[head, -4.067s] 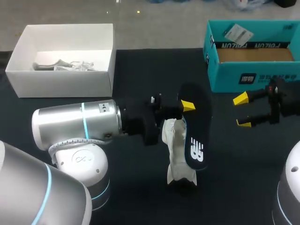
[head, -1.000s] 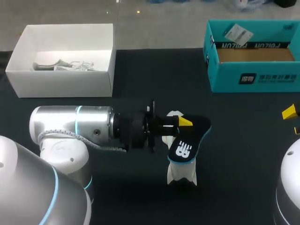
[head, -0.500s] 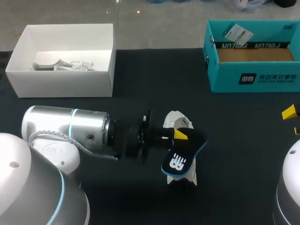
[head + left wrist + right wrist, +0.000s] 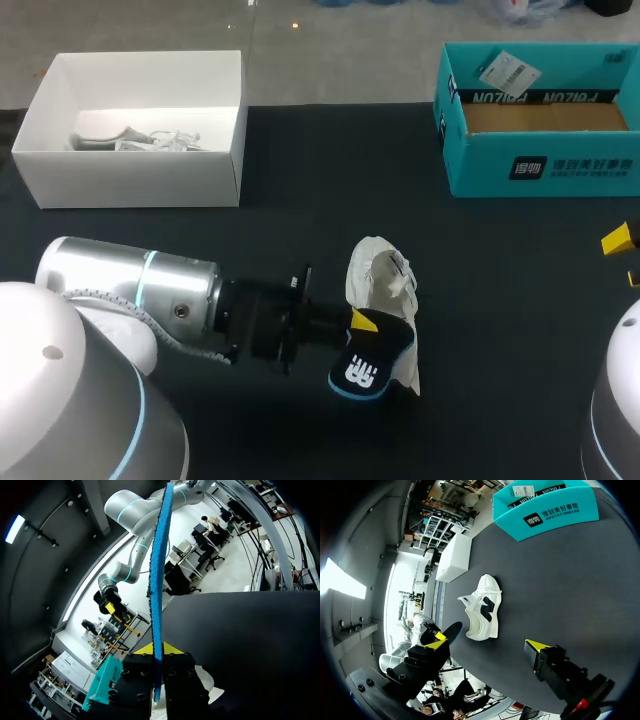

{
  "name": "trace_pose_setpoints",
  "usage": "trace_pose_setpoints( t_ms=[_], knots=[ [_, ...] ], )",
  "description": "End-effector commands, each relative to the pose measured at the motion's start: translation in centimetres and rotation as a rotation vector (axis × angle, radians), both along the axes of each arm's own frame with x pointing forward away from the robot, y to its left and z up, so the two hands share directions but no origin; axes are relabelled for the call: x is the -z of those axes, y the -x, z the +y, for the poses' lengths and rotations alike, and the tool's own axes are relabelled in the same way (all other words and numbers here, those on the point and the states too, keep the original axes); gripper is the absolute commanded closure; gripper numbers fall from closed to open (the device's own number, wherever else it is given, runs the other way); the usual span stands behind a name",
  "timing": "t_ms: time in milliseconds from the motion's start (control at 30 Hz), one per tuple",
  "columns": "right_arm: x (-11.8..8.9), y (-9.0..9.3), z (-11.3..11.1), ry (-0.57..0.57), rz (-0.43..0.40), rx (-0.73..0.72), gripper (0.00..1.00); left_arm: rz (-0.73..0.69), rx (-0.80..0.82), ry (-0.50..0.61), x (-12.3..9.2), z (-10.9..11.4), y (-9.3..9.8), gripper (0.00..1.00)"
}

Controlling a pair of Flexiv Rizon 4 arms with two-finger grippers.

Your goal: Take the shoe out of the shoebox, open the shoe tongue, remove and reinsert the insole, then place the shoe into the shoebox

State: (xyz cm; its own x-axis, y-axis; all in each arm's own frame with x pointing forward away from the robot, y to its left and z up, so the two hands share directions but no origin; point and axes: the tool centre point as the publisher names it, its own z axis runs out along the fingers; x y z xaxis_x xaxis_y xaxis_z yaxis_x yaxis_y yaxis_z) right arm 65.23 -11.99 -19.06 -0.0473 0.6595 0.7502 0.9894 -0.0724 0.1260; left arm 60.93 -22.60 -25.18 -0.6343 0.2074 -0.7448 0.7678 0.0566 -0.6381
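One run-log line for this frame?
left gripper: shut on insole, beside shoe | shoe: on table, outside teal shoebox | right gripper: open, at table's right

Spotting a white logo on the insole (image 4: 360,372) in the left gripper (image 4: 365,325), lettering on the far-off teal shoebox (image 4: 540,165).

- You have a dark table (image 4: 300,170) carrying 3 things.
- A white open box (image 4: 130,178) sits at the far left, with a white shoe inside it.
- A teal shoebox (image 4: 540,165) sits at the far right, open side up, well apart from the white one.
- A white shoe (image 4: 385,275) stands near the middle, towards the front, apart from both boxes.
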Motion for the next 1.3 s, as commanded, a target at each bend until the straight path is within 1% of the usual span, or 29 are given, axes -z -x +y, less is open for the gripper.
trace_pose_setpoints(
  t_ms=[33, 133, 200, 267, 333, 400, 533, 800, 1000, 1033, 1067, 1167, 1300],
  knots=[
    [0.0, 0.3, 0.1, 0.002, -0.002, 0.004, 0.0, 0.01, 0.011, -0.035, 0.6, -1.0, -0.7, 1.0],
    [0.0, 0.3, 0.1, 0.002, -0.002, 0.004, 0.0, 0.009, 0.008, -0.057, 1.0, -0.9, -0.8, 1.0],
    [0.0, 0.3, 0.1, 0.002, -0.002, 0.004, 0.0, 0.02, -0.002, -0.053, 1.4, -0.8, -0.8, 1.0],
    [0.0, 0.3, 0.1, 0.002, -0.002, 0.004, 0.0, 0.031, -0.02, -0.062, 1.9, -0.6, -1.1, 1.0],
    [0.0, 0.3, 0.1, 0.002, -0.002, 0.004, 0.0, 0.029, -0.031, -0.102, 2.6, -0.5, -1.2, 1.0],
    [0.0, 0.3, 0.1, 0.002, -0.002, 0.004, 0.0, 0.044, -0.037, -0.087, 2.9, -0.6, -1.3, 1.0],
    [0.0, 0.3, 0.1, 0.002, -0.002, 0.004, 0.0, 0.054, -0.051, -0.119, 3.6, -0.6, -1.7, 1.0],
    [0.0, 0.3, 0.1, 0.002, -0.002, 0.004, 0.0, 0.078, -0.068, -0.115, 4.5, -0.3, -1.8, 1.0],
    [0.0, 0.3, 0.1, 0.002, -0.002, 0.004, 0.0, 0.093, -0.08, -0.138, 5.1, -0.1, -2.0, 1.0],
    [0.0, 0.3, 0.1, 0.002, -0.002, 0.004, 0.0, 0.087, -0.08, -0.133, 4.9, -0.2, -2.0, 1.0],
    [0.0, 0.3, 0.1, 0.002, -0.002, 0.004, 0.0, 0.084, -0.073, -0.102, 4.5, -0.4, -1.9, 1.0],
    [0.0, 0.3, 0.1, 0.002, -0.002, 0.004, 0.0, 0.068, -0.052, -0.041, 2.7, -1.1, -1.8, 1.0],
    [0.0, 0.3, 0.1, 0.002, -0.002, 0.004, 0.0, 0.02, -0.037, -0.041, 0.9, -1.8, -1.8, 1.0]
  ],
)
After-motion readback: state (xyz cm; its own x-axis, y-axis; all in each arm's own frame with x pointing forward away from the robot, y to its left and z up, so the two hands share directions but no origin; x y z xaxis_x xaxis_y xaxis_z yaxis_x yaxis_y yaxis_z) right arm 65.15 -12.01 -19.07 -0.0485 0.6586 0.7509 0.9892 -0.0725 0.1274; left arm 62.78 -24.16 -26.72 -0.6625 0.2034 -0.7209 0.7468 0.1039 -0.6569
